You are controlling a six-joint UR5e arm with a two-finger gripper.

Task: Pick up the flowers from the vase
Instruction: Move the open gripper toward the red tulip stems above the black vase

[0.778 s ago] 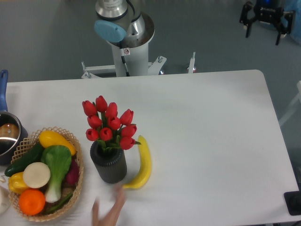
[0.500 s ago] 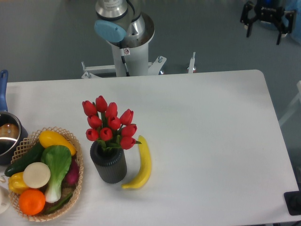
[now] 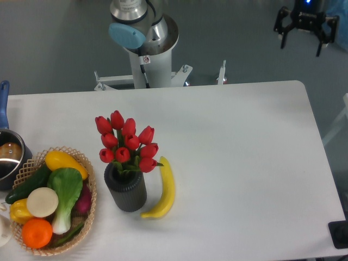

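The flowers [image 3: 126, 142], a bunch of red tulip buds with green leaves, stand upright in the vase [image 3: 126, 187], a short dark ribbed cylinder on the white table, left of centre near the front. My gripper [image 3: 300, 47] is black and hangs beyond the table's far right corner, far from the flowers. Its two fingers [image 3: 282, 38] point down, spread apart, with nothing between them.
A yellow banana [image 3: 165, 188] lies just right of the vase, close to it. A woven basket [image 3: 91, 185] of vegetables and fruit sits to the vase's left. A pot [image 3: 7, 157] is at the left edge. The robot base [image 3: 145, 49] stands behind the table.
A human hand at the front edge below the vase has withdrawn from view. My gripper has shifted slightly left and toward the front. The flowers and vase have not moved.
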